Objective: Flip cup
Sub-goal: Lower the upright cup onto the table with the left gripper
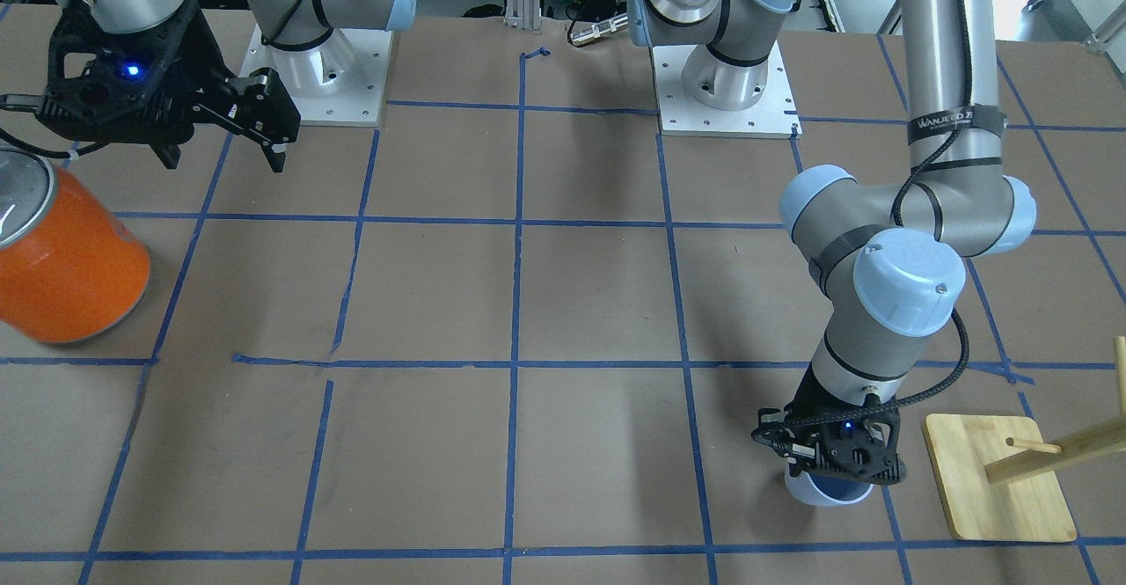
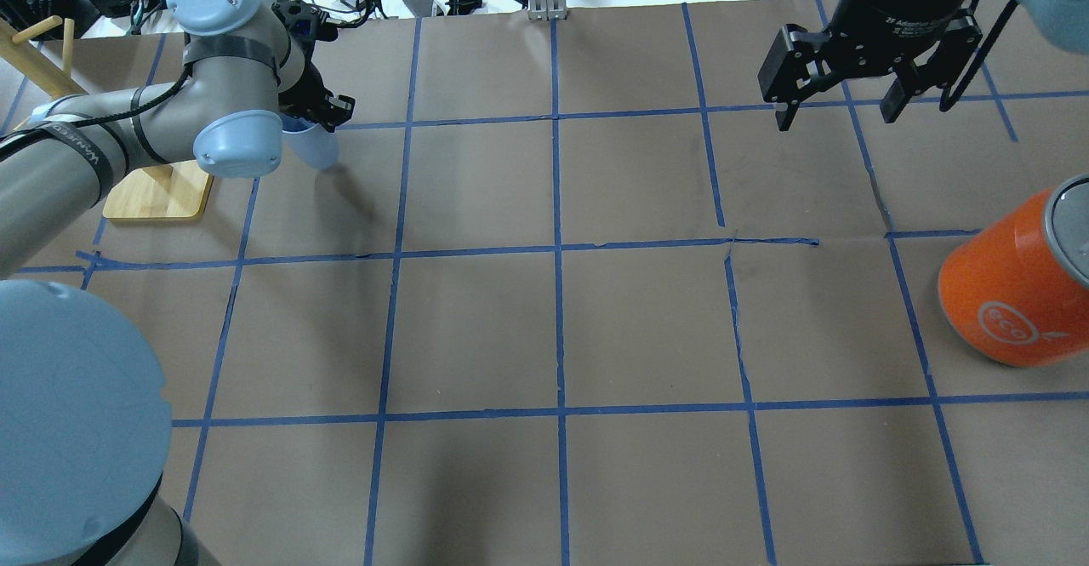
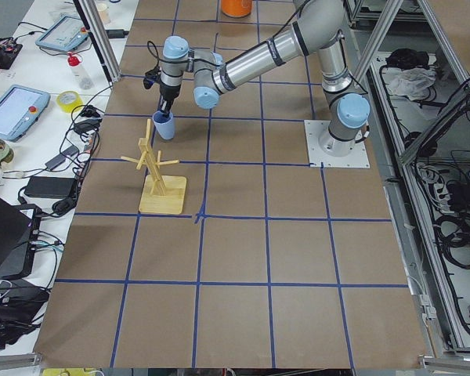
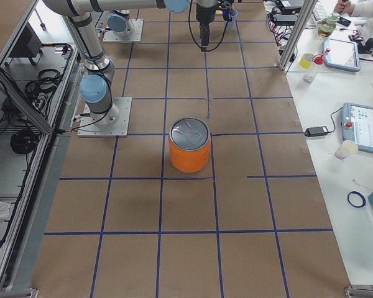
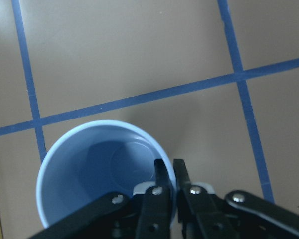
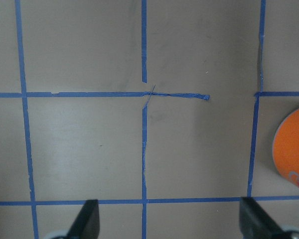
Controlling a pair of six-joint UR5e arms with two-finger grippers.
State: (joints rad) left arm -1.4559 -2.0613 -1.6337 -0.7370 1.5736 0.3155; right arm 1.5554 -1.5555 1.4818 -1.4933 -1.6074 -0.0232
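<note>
With the left gripper clamped on the cup rim between its fingers, rotate your wrist slowly.

Small cup, pale blue plastic, smooth, no handle, darker blue inside. Mouth up, facing the left claw. It sits directly under the claw, rim wall pinched with one finger inside and one outside. Contact with desk: cannot tell.
</note>
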